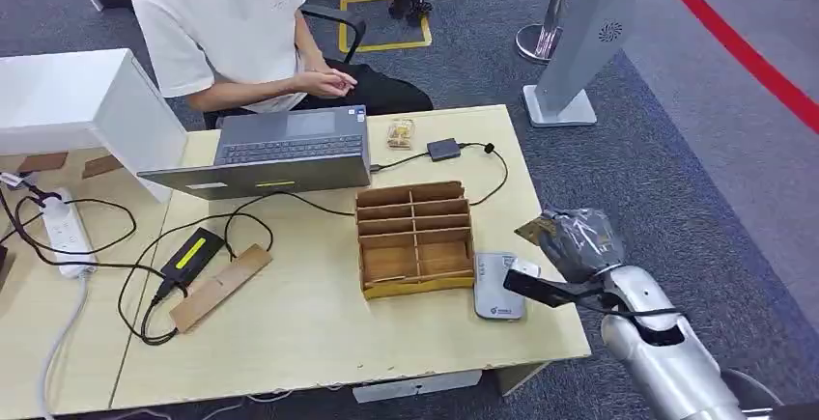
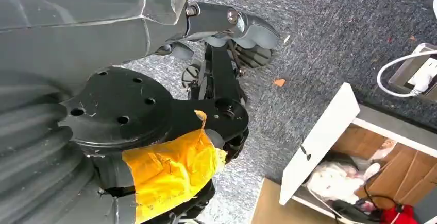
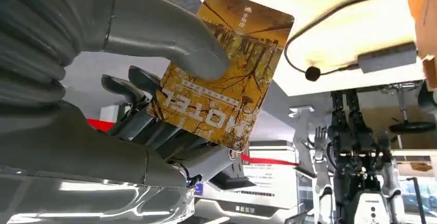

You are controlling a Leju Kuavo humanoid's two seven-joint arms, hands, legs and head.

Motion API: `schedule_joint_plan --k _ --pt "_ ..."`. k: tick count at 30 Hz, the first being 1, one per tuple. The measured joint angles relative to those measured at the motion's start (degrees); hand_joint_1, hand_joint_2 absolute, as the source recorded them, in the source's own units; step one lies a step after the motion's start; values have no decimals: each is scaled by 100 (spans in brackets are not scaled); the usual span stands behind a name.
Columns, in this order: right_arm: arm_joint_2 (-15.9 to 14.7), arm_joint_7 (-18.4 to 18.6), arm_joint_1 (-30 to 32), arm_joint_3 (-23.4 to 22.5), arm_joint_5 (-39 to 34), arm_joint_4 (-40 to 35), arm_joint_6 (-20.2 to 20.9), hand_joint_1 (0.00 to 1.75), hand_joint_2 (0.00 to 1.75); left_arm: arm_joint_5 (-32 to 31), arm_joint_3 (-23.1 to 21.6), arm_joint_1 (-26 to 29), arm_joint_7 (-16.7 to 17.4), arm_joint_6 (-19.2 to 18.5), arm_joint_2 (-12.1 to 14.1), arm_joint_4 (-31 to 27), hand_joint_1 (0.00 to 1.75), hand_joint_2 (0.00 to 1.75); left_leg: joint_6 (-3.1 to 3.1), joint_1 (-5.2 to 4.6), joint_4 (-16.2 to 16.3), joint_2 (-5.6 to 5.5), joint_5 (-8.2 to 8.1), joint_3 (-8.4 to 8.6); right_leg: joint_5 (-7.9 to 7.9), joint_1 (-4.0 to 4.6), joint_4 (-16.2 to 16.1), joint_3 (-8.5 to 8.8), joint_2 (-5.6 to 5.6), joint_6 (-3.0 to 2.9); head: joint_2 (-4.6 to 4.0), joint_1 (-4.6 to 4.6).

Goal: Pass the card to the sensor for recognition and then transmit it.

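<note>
Card (image 3: 221,74) pinched between right hand's (image 3: 154,105) thumb and fingers.

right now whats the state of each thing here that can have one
card: held by the right robot hand, thumb pressed on its face, off the table's right edge
card reader: flat on the table, nothing on it
wooden organizer: compartments look empty
laptop: open, facing the person
left robot hand: holds nothing, hanging over the carpet
cabinet door: open
</note>
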Motion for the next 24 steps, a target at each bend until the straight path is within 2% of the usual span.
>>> schedule_joint_plan --k 24 --pt "74 -42 415 125 -20 330 -109 175 175 0 52 1 9 17 0 0 0 175 0 1 0 4 0 5 0 1 0 0 4 0 -2 0"
